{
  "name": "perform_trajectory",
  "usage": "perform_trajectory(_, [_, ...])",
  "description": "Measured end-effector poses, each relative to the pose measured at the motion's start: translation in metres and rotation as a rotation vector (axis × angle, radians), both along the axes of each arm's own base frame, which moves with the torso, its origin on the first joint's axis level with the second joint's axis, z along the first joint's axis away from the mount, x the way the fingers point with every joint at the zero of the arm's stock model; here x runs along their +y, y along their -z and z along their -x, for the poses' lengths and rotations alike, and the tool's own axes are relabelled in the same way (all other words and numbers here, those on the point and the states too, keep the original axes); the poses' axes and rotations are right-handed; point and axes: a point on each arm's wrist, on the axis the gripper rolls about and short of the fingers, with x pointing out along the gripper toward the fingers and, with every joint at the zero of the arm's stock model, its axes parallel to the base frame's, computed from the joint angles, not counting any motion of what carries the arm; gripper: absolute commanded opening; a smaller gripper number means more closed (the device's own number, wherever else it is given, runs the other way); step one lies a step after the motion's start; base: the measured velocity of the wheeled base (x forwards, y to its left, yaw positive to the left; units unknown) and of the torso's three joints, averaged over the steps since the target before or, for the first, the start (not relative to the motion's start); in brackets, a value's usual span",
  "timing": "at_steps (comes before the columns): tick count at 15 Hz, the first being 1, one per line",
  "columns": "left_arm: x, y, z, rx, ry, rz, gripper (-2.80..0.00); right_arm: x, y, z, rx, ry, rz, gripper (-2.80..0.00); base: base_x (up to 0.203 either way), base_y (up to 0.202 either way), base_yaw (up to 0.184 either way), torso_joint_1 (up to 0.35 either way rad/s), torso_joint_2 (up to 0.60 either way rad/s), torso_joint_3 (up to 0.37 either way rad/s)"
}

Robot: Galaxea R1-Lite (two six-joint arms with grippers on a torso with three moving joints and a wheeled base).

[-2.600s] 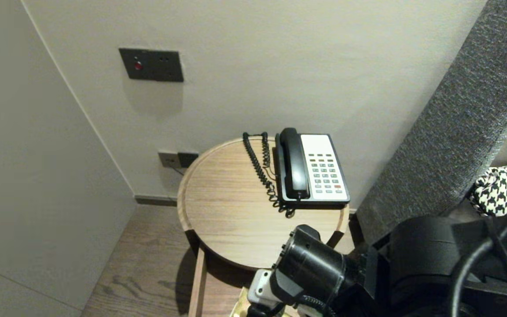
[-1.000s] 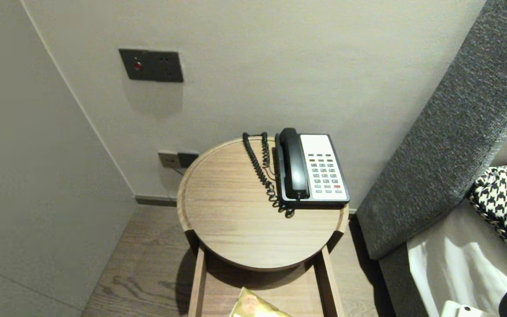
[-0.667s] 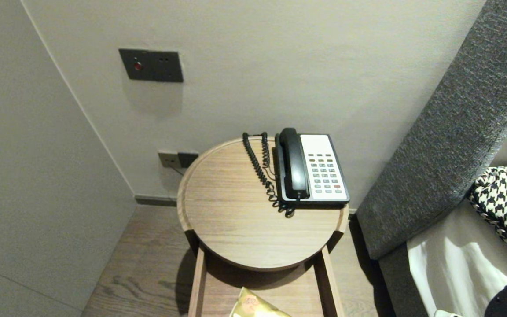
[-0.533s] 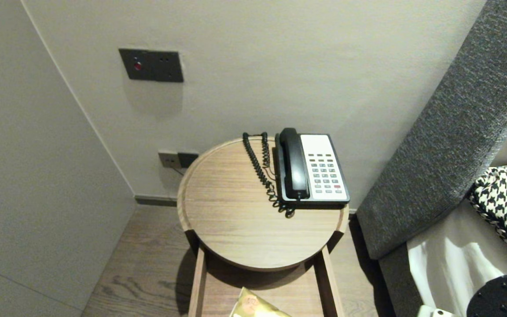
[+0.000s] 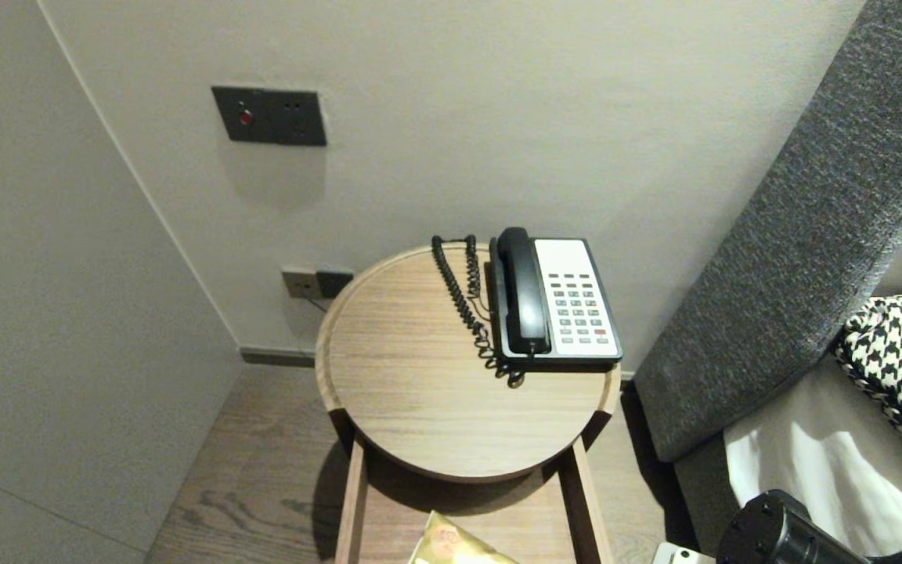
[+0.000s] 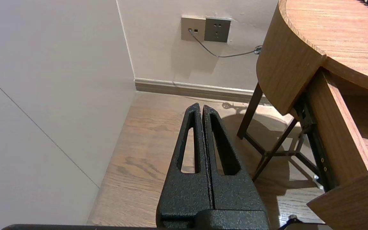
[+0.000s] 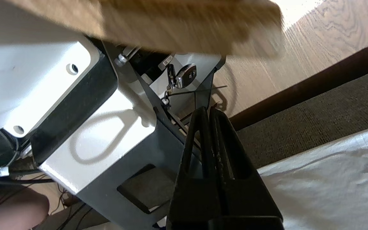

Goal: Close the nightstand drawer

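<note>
- Head view: the right arm [image 5: 772, 533] shows as a dark joint at the bottom edge, further in from the corner than half a second ago. Well before that it filled the whole lower right. The round table [image 5: 420, 407], the telephone [image 5: 576, 301] and the drawer [image 5: 353, 501] lie as they did.
- The drawer stands pulled out from under the round top. Its long axis runs from the wall toward the robot, front end nearest the robot, and a yellow packet [image 5: 451, 548] lies in it.
- The left gripper [image 6: 201, 107] is clenched, its fingers pressed flat together with nothing between them. It points nearly level, toward the wall. The drawer's side is ahead of the jaws and off to one side, near but apart from them.
- The right gripper [image 7: 208, 110] is clenched too and grips nothing. A key fob [image 7: 185, 72] hangs from the robot's metal frame [image 7: 107, 140] just beyond the jaws. A blurred wooden edge [image 7: 187, 28] lies further ahead, apart from them, and a white sheet [image 7: 324, 179] lies to one side.
</note>
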Motion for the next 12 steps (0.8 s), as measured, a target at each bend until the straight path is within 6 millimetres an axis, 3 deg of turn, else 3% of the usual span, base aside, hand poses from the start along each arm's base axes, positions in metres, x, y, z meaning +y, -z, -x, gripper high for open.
perform_trajectory(12, [0.0,0.0,0.0,0.0,0.0,0.0,-2.8,0.038,0.002,-0.037,-0.039,0.016,-0.03,-2.8,0.0,0.0,0.0,0.0,0.0,0.0])
